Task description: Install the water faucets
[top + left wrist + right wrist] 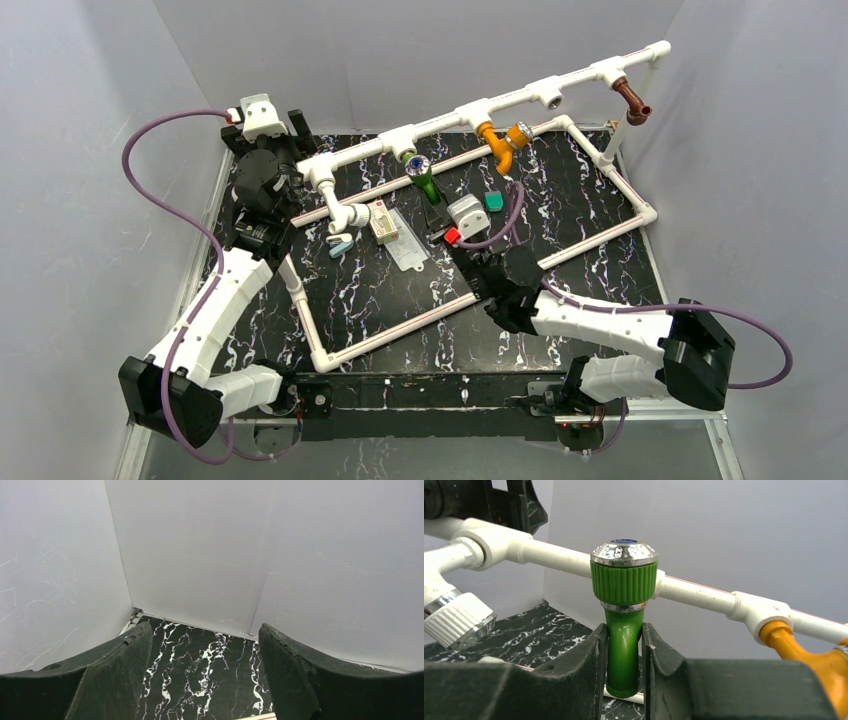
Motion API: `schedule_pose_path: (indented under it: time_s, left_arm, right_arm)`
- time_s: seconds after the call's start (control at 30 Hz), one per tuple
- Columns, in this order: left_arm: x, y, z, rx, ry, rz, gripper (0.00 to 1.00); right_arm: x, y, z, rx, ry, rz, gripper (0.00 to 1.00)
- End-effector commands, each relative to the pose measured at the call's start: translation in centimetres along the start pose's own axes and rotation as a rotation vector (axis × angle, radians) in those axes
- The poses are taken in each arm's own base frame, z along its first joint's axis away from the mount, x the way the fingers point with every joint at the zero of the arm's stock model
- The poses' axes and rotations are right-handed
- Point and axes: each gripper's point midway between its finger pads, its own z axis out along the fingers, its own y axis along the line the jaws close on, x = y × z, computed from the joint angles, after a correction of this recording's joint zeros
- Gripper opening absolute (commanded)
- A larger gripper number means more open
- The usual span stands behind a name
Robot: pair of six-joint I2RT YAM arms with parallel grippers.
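A long white pipe [440, 120] with tee sockets runs across the back of the table. On it hang a white faucet [350, 215], an orange faucet [500, 145] and a brown faucet [632, 100]. My right gripper [435, 205] is shut on the spout of the bright green faucet [422, 178], held right at a tee. In the right wrist view the fingers [594, 650] clamp the green spout [624, 645] below its knob, and the joint with the pipe [559, 555] is hidden. My left gripper [204, 627] is open and empty at the back left corner [298, 125].
One tee socket [548, 95] between the orange and brown faucets is bare. A white pipe frame [400, 330] lies on the black marbled table. Inside it lie a small flat teal piece [494, 201], a small white box [382, 220] and a clear flat piece [405, 250].
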Motion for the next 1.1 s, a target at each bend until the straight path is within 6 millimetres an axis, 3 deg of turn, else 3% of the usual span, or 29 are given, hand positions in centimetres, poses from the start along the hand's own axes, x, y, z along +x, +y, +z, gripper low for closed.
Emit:
schedule_pose_path:
  time_s: [0.0,0.5,1.07]
  left_arm:
    - [14.5,1.2,-3.1,0.023,0.420,0.295,0.75]
    - [14.4,1.1,-3.2,0.028,0.419,0.290,0.75]
    - [14.1,1.2,-3.4,0.032,0.411,0.283,0.75]
  right_arm:
    - [2.2,-1.3,0.5,0.119,0.072,0.143,0.01]
    - [1.6,-1.2,1.0,0.234,0.062,0.596,0.01]
    - [-1.1,0.5,1.9,0.224,0.068,1.115,0.01]
